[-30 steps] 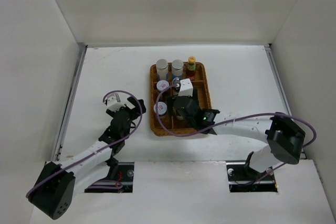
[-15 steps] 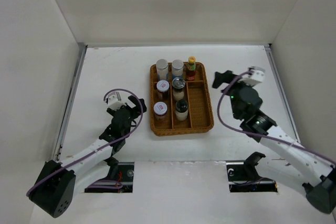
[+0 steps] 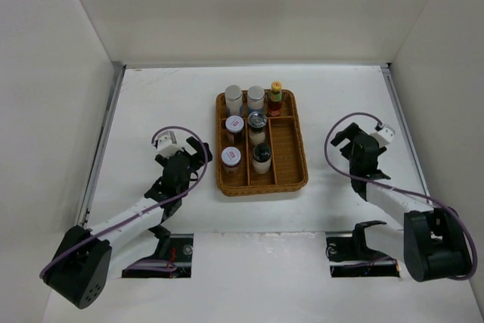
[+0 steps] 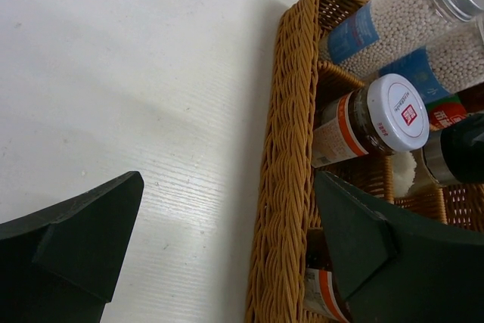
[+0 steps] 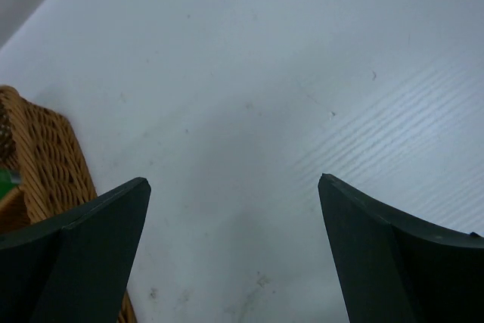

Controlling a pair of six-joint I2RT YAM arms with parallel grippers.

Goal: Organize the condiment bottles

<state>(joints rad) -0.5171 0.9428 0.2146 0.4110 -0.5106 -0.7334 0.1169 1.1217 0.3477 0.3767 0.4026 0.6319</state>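
Observation:
Seven condiment bottles stand in the brown wicker tray [image 3: 287, 149]. Two silver-lidded jars [image 3: 233, 96] and the dark-red sauce bottle with a yellow cap [image 3: 277, 94] fill the back row. Two white-pink-lidded jars [image 3: 234, 125] and two black-lidded jars [image 3: 262, 153] stand in front of them. My left gripper [image 3: 198, 150] is open and empty just left of the tray; its view shows the tray rim [image 4: 291, 149] between the fingers and a white-pink-lidded jar [image 4: 378, 115]. My right gripper [image 3: 344, 136] is open and empty over bare table right of the tray.
The tray's right-hand long compartment holds nothing. White walls enclose the table on three sides. The right wrist view shows only the table top and a corner of the tray [image 5: 41, 156] at the left edge.
My right arm has pulled out of the tray and swung to the right side of the table, empty. My left gripper has stayed in place.

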